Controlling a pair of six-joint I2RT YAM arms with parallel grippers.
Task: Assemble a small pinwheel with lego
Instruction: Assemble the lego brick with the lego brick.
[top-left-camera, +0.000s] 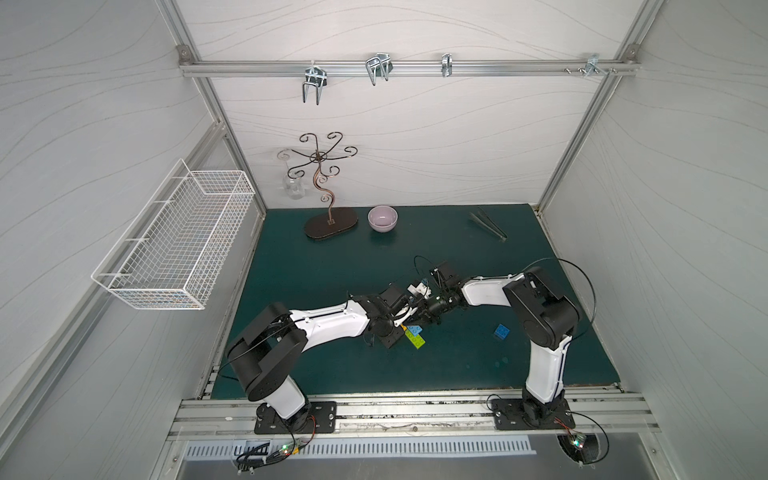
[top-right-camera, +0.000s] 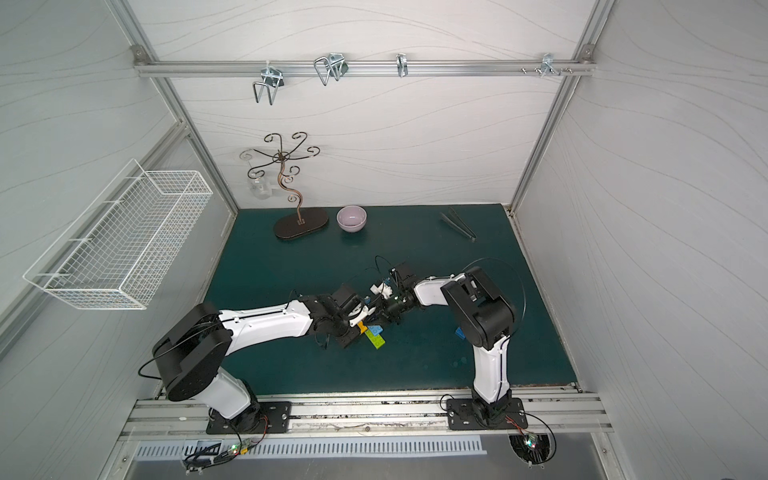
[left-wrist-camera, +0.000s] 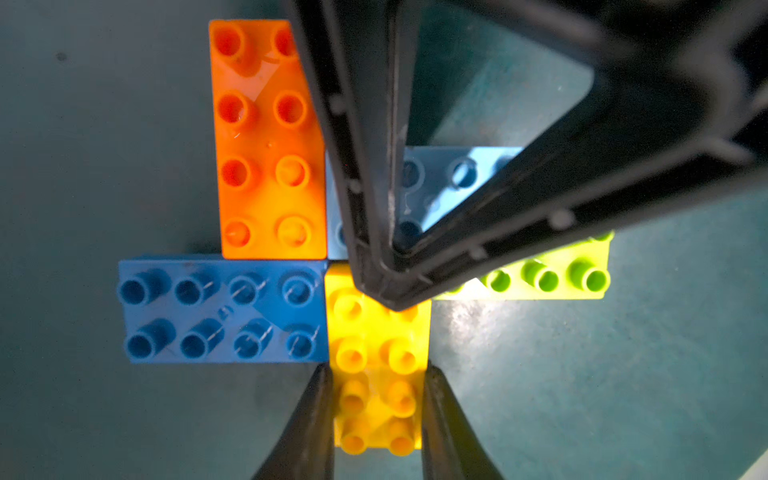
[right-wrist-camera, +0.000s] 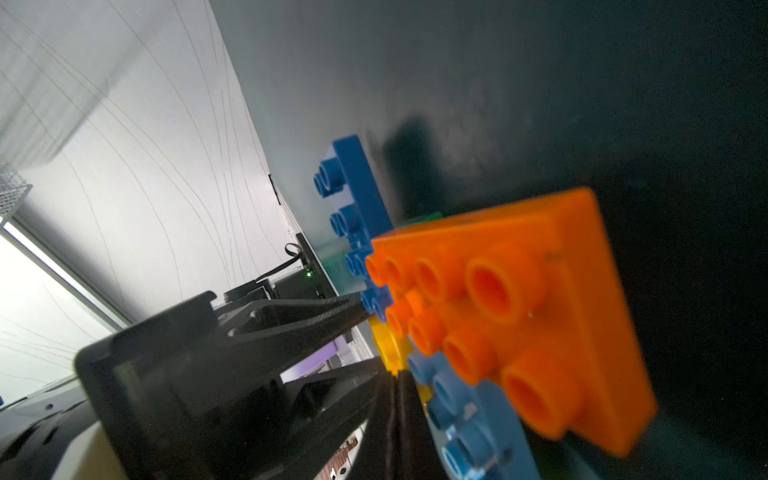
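The pinwheel (left-wrist-camera: 266, 166) lies flat in the middle of the mat (top-left-camera: 332, 270); the left gripper (left-wrist-camera: 376, 370) pinches its yellow brick (left-wrist-camera: 374, 332), the right gripper (left-wrist-camera: 392, 297), jaws pressed together, tips on its centre; both arms reach inward, wrists bent down

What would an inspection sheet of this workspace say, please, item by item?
Surface: dark green mat.
Job's things: pinwheel flat on the mat, its orange brick, dark blue brick, yellow brick, lime brick and light blue brick edge to edge; a blue square brick lies apart.
Clutter: lilac bowl, tongs and metal stand at the far edge.
Grippers: left gripper, fingers against both sides of the yellow brick; right gripper shut, tip at the cross's centre.
Cables: black cable loops beside the right arm; none seen on the bricks.
Surroundings: white wire basket; hooks on a rail.
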